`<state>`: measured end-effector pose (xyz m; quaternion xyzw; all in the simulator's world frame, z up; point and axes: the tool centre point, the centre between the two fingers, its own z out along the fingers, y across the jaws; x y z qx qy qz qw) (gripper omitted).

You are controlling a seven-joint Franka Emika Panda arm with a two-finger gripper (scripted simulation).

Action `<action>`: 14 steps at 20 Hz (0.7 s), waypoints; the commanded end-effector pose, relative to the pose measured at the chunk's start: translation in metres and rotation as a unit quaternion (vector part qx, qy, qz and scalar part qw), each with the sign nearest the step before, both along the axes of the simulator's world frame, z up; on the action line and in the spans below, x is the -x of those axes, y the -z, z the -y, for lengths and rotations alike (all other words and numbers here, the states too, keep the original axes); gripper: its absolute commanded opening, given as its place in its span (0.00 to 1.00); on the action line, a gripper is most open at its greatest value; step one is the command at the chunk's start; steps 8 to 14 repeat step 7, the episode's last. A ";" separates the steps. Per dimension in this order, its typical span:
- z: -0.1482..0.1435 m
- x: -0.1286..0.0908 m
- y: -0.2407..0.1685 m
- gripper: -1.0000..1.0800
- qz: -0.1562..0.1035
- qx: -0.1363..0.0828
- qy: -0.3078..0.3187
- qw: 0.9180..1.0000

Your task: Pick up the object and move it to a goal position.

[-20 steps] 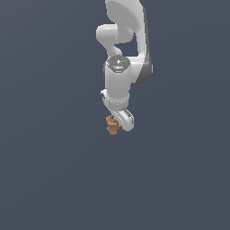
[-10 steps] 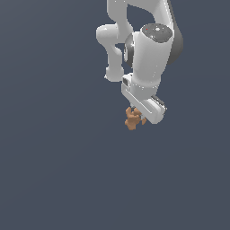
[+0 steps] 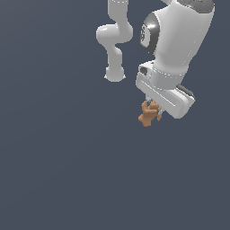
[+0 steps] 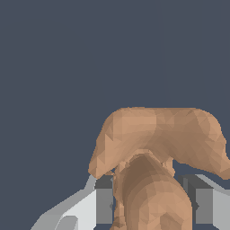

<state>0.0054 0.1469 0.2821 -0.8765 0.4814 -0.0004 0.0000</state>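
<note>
The object (image 3: 147,116) is a small orange-brown lumpy figure. It hangs below my white gripper (image 3: 152,111), which is shut on it and holds it in the air, right of centre in the exterior view. In the wrist view the object (image 4: 157,152) fills the space between my two fingers (image 4: 104,204), which press on its sides. The fingertips are mostly hidden behind the figure in the exterior view.
The white arm (image 3: 173,40) rises to the top of the exterior view, with its base links (image 3: 114,40) behind it. Everything else in both views is a plain dark grey-blue surface.
My gripper has carried the object toward the exterior view's right and closer to the camera, so arm and object look larger. The grip has stayed shut on the object.
</note>
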 end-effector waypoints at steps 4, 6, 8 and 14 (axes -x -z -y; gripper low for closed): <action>-0.010 -0.004 -0.010 0.00 0.000 0.000 0.000 1.000; -0.011 -0.005 -0.010 0.00 0.000 0.000 0.000 1.000; -0.011 -0.005 -0.010 0.00 0.000 0.000 0.000 1.000; -0.011 -0.005 -0.010 0.00 0.000 0.000 0.000 1.000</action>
